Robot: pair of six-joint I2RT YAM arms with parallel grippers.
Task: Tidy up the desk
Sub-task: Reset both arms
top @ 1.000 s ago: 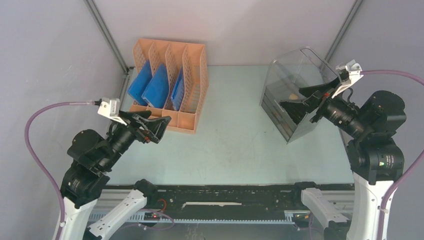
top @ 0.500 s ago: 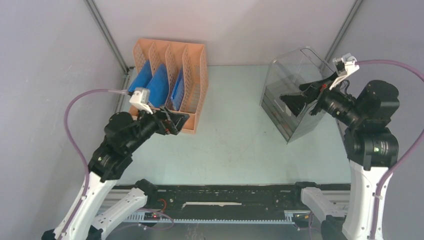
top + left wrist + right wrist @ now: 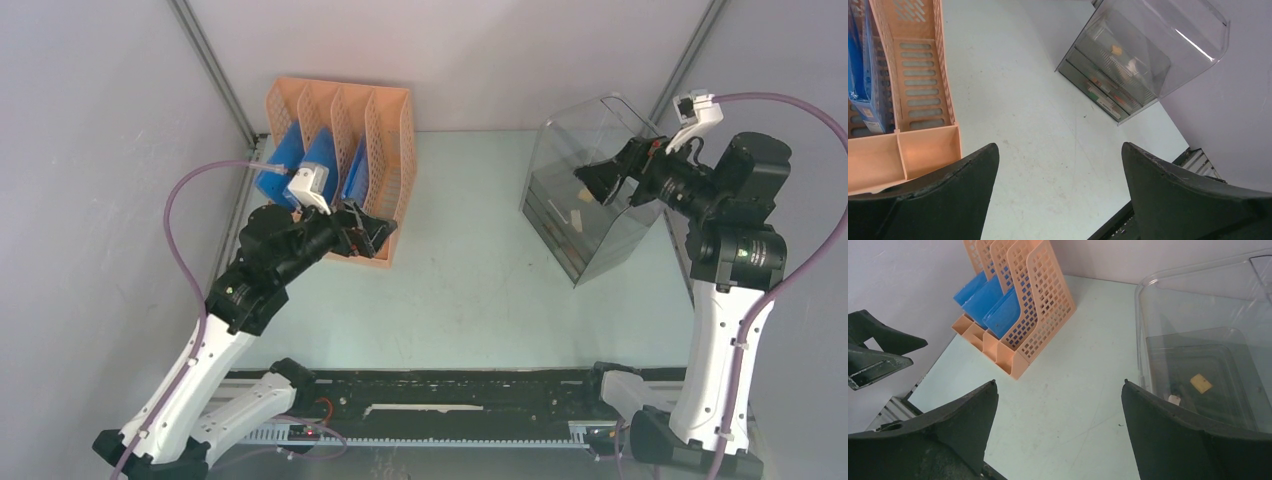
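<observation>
Found the left hand [image 3: 375, 230] released, black fingers spread wide with nothing between them, hanging above the near right corner of an orange perforated file rack [image 3: 392, 150]. Placed that rack at ten o'clock on the tabletop [image 3: 470, 290], backed close to the far wall. Counted three blue folders [image 3: 318, 168] leaning in its slots. Saw the pale mint-green tabletop itself stretching from the black rail [image 3: 450, 385] at six o'clock to the grey panel walls [image 3: 500, 50] at twelve, faintly scuffed about the middle. Noted a clear plastic drawer box [image 3: 575, 150] at two o'clock, with a small yellow piece [image 3: 1201, 383] lying inside. Found the right hand [image 3: 597, 183] likewise released, grasping nothing, held over that box.
</observation>
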